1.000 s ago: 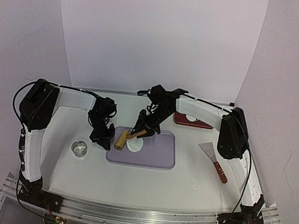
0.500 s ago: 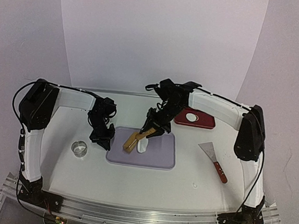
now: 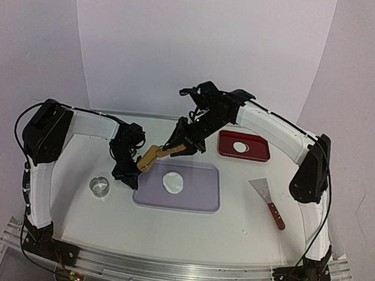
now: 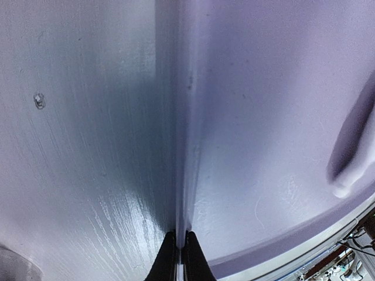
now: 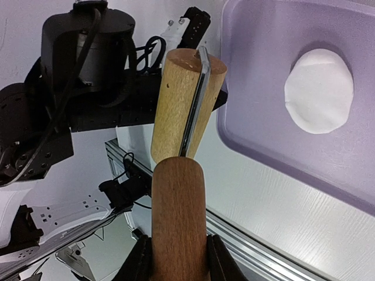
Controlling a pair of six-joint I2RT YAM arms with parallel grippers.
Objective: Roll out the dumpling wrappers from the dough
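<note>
The dough [image 3: 173, 182] lies as a flattened white round on the purple mat [image 3: 199, 197]; the right wrist view shows the same dough [image 5: 319, 91] on the mat [image 5: 263, 52]. My right gripper [image 3: 182, 146] is shut on the handle of the wooden roller [image 3: 150, 157], held tilted in the air above the mat's back left corner. In its wrist view the roller [image 5: 186, 105] points away from the right gripper [image 5: 179, 260]. My left gripper [image 3: 126, 176] is shut on the mat's left edge [image 4: 183, 175], pinched between its fingertips [image 4: 179, 257]. One dumpling wrapper [image 3: 239, 147] lies in the red tray [image 3: 258, 154].
A metal ring cutter [image 3: 99, 186] stands on the table left of the mat. A scraper with a red handle [image 3: 269, 201] lies to the right of the mat. White walls close in the back and both sides.
My right gripper has lifted the roller off the dough and swung it up and back to the left, uncovering the flattened dough. The left gripper has stayed on the mat's edge.
</note>
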